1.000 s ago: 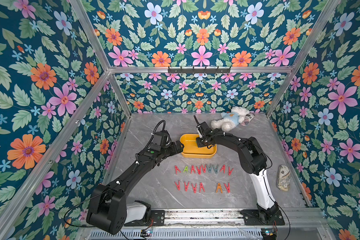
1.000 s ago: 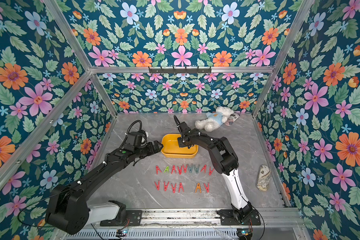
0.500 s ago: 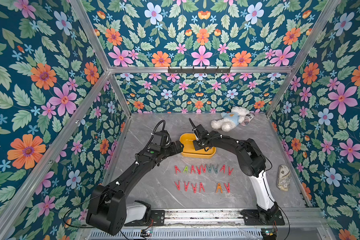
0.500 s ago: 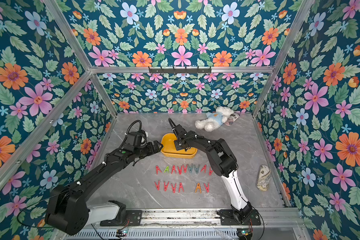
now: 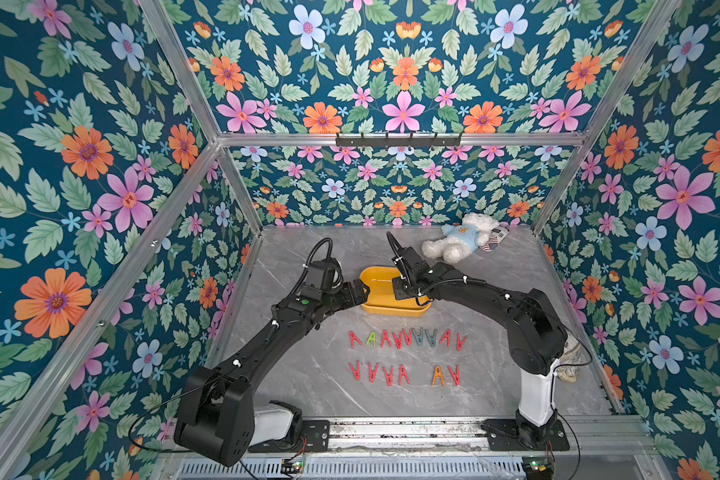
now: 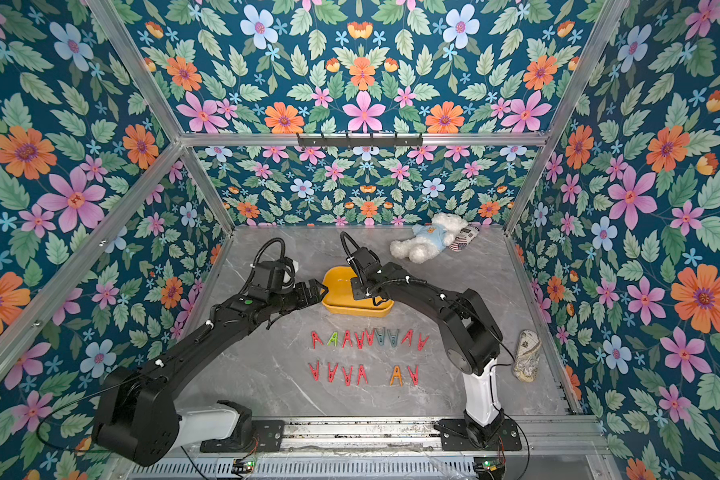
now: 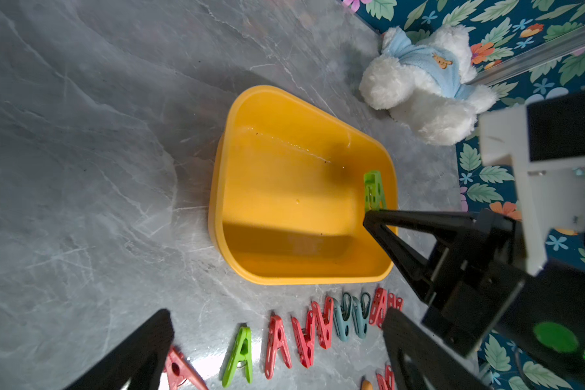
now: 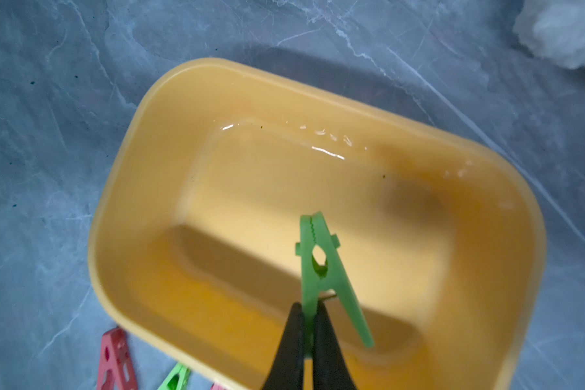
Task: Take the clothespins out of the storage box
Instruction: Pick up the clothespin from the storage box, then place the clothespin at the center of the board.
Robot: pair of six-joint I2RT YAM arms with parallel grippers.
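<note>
Grip check: the right gripper (image 8: 307, 315) has its fingers pinched together on one leg only of a green clothespin (image 8: 321, 270), at the handle end; the other leg sticks out free. The peg hangs nose-forward over the inside of the storage box (image 8: 129, 141), about midway between the short walls. It looks clear of the floor, since its shadow lies apart from it. No other peg shows in the box, so this is likely the last. Risks, as I judge them: the single-leg pinch is narrow, so the peg may swivel or slip on a quick swing and drop back in. The free leg or nose could also snag the raised rim on a low sideways exit and drag the light box. The left gripper (image 5: 357, 291) has its fingers spread wide, holds nothing, and hovers just beside one short end, not bracing it. Around: the clothespins (image 5: 408, 337) lie in two rows on the table (image 5: 495, 374) in front of the box. The upper row is packed tight; the lower has a gap beside the orange peg (image 5: 438, 375), and a set-down there could knock neighbours. A plush bear (image 5: 460, 241) sits behind the box and a patterned bundle (image 6: 526, 355) lies by the right wall, both off the route. Nothing stands between box and rows.
</note>
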